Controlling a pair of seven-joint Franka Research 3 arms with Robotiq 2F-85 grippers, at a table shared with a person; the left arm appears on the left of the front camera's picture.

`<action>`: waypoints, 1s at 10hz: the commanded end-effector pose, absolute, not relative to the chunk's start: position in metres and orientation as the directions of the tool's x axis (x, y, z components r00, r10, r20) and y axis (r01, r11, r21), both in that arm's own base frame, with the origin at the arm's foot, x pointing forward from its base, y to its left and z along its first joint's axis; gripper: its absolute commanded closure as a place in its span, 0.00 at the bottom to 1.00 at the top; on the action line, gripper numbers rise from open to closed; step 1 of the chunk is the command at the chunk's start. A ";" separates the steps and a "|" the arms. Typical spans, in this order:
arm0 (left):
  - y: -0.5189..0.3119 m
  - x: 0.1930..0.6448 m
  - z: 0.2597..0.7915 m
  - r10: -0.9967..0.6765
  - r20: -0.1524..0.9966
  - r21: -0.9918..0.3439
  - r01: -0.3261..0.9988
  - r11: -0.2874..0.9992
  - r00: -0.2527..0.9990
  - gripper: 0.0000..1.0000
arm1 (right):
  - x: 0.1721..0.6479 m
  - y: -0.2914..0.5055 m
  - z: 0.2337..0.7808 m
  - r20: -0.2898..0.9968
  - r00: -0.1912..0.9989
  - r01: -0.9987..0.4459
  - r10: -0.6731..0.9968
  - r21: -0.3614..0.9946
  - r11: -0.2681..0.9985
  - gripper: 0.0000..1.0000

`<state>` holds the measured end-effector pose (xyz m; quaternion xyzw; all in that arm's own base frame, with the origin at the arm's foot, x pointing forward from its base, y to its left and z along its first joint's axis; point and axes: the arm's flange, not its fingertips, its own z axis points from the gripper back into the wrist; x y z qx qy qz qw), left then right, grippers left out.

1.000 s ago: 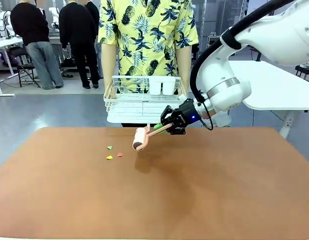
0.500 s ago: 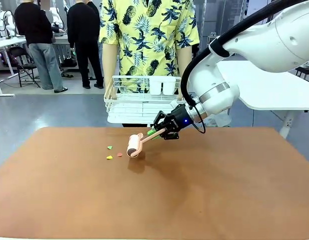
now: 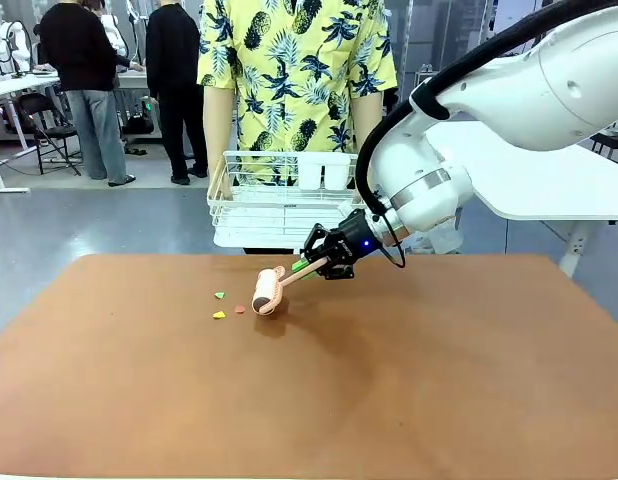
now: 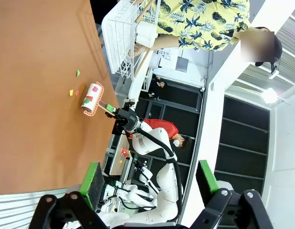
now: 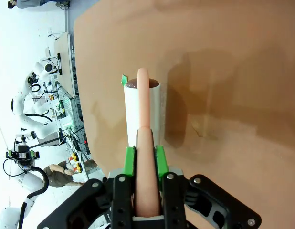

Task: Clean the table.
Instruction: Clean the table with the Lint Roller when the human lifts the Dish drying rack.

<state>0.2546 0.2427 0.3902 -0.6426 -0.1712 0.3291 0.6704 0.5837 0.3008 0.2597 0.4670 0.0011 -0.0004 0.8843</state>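
Right gripper [image 3: 319, 262] clamped on a pink lint roller [image 3: 266, 291]. Paper scraps [image 3: 220, 314] lie just beyond, on the table [image 3: 439, 380].

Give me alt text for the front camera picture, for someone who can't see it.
The right gripper holds a lint roller by its pink handle, the roller's head close beside a few small coloured scraps on the brown table. Beyond it a person in a yellow patterned shirt stands behind a white wire rack.
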 end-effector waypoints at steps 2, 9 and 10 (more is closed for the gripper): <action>0.244 0.250 0.390 0.650 -0.176 -0.978 -0.204 -0.032 0.739 0.00 | 0.597 0.315 0.250 -0.013 1.000 0.015 -0.009 0.813 0.582 0.79; 0.244 0.250 0.390 0.650 -0.176 -0.978 -0.204 -0.032 0.739 0.00 | 0.583 0.379 0.232 -0.038 0.993 -0.046 0.108 0.734 0.678 0.79; 0.244 0.250 0.390 0.650 -0.176 -0.978 -0.204 -0.032 0.739 0.00 | 0.583 0.400 0.230 -0.048 0.990 -0.059 0.131 0.710 0.702 0.79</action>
